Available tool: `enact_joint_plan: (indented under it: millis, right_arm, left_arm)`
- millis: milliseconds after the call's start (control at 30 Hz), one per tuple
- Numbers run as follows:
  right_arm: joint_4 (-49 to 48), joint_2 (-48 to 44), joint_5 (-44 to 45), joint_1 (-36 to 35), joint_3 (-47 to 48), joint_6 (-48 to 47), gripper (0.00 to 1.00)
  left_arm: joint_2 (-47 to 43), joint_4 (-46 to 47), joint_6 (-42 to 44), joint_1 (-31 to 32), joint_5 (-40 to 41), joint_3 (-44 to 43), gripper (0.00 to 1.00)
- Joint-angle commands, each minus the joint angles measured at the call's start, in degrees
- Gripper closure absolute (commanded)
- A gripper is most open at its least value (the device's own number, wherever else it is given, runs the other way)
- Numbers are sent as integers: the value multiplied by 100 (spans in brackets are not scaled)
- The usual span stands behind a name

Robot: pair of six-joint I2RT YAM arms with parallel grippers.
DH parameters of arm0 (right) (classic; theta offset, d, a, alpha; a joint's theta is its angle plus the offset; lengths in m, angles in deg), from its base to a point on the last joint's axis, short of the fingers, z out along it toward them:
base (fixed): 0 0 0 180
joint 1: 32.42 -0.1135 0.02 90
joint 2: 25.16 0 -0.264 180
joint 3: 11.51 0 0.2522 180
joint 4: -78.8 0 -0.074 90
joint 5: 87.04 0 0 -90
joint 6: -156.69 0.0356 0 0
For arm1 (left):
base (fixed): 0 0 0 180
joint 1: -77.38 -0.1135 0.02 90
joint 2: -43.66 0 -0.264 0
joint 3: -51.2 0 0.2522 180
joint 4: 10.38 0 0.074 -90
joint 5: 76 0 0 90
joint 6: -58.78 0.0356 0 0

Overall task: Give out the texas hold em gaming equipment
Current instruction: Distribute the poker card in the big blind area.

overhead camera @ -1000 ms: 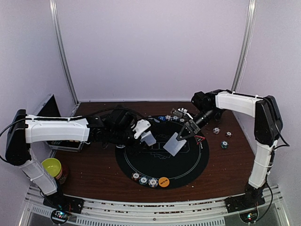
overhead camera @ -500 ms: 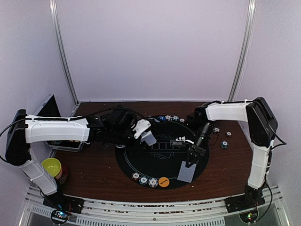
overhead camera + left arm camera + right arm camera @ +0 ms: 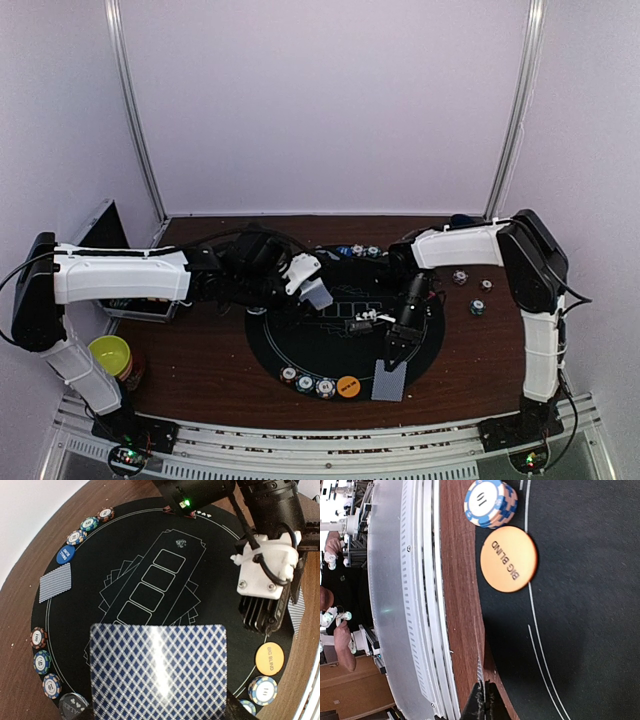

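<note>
Overhead, the right end effector (image 3: 390,358) is seen pressed together on a single card (image 3: 389,383), held low at the near rim of the round mat (image 3: 300,345), beside the orange button (image 3: 348,386) and three near chips (image 3: 305,382). The left end effector (image 3: 313,290) is pinching the pack (image 3: 320,298) over the mat's left part. Loose chips (image 3: 478,307) lie on the bench (image 3: 200,360) at right, so distribution is judged partly done. Left wrist: one dealt card (image 3: 55,581) lies by the blue button (image 3: 65,554); the pack's thickness is hidden. Right wrist: the held card is shown edge-on only, and contact with the mat cannot be told.
</note>
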Motion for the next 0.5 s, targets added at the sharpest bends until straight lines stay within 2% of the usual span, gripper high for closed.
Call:
enact_joint_plan:
  millis: [0, 467]
  right_arm:
    - [70, 211, 150, -199, 240, -100, 100]
    - [-887, 303, 636, -228, 447, 767, 98]
  left_arm:
    - [-179, 275, 36, 28, -80, -60, 40]
    - [-227, 273, 36, 28, -89, -60, 41]
